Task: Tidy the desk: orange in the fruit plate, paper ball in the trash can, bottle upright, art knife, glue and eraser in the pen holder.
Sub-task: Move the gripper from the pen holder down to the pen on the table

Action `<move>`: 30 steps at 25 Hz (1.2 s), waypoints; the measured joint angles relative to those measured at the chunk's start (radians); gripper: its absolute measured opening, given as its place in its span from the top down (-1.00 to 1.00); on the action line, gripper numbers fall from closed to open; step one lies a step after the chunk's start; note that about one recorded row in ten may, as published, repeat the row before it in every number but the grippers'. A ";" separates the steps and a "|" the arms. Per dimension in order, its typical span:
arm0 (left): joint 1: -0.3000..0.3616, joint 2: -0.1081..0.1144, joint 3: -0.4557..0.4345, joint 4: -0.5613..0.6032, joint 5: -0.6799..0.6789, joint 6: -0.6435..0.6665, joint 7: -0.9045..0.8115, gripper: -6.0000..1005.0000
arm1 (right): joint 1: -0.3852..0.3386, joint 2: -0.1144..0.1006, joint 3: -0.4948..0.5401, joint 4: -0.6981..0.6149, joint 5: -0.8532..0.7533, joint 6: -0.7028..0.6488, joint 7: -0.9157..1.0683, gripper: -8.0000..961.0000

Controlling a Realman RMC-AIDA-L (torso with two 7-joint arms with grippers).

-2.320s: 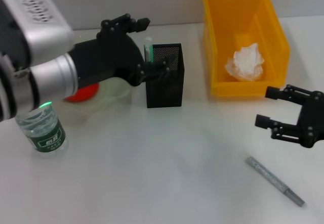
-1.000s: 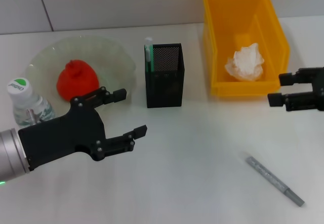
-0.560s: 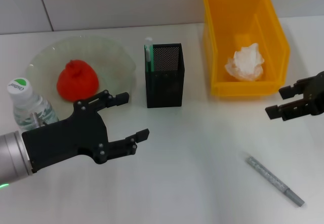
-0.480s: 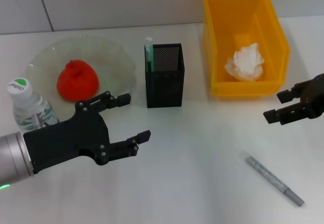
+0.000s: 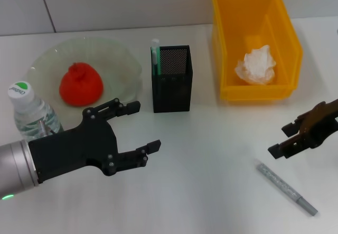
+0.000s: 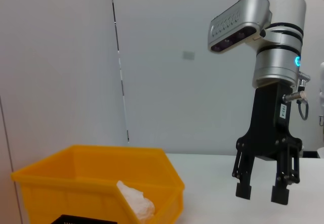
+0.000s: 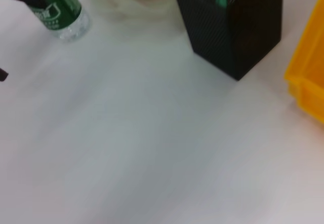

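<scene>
The glue [image 5: 287, 188] lies diagonally on the tabletop [image 5: 211, 160] just below the right gripper [image 5: 291, 138], whose fingers are spread and empty, nearer than the open left gripper [image 5: 138, 128].

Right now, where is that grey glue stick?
In the head view, the glue lies flat on the table's near right, just below the right gripper, in front of the trash can.

Black two-finger left end effector [image 5: 136, 126] w/ screws, silver wrist, green LED; right end effector [image 5: 296, 138] black.
</scene>
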State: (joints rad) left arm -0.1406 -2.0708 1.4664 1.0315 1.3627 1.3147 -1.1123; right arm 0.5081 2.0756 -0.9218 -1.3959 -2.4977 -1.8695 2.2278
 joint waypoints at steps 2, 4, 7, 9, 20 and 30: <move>-0.003 0.000 0.002 -0.001 0.001 0.000 0.000 -0.63 | 0.007 -0.001 -0.018 0.001 -0.018 -0.011 0.020 -0.59; -0.005 0.000 0.003 -0.002 0.002 0.000 0.000 -0.63 | 0.019 -0.001 -0.044 0.000 -0.065 -0.023 0.038 -0.59; -0.006 0.000 0.003 -0.002 0.002 0.000 0.000 -0.63 | 0.022 -0.001 -0.060 -0.004 -0.088 -0.031 0.046 -0.59; -0.006 0.000 0.003 -0.002 0.003 0.000 0.000 -0.63 | 0.026 -0.001 -0.067 -0.006 -0.099 -0.043 0.049 -0.59; -0.011 -0.001 0.004 -0.002 0.003 -0.001 0.000 -0.63 | 0.069 0.001 -0.187 -0.010 -0.207 -0.064 0.114 -0.59; -0.020 -0.001 0.008 -0.028 0.002 -0.007 0.009 -0.63 | 0.110 0.003 -0.253 0.039 -0.217 -0.053 0.151 -0.59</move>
State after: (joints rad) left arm -0.1602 -2.0716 1.4746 1.0037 1.3645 1.3079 -1.1034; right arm 0.6176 2.0782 -1.1751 -1.3570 -2.7146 -1.9222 2.3786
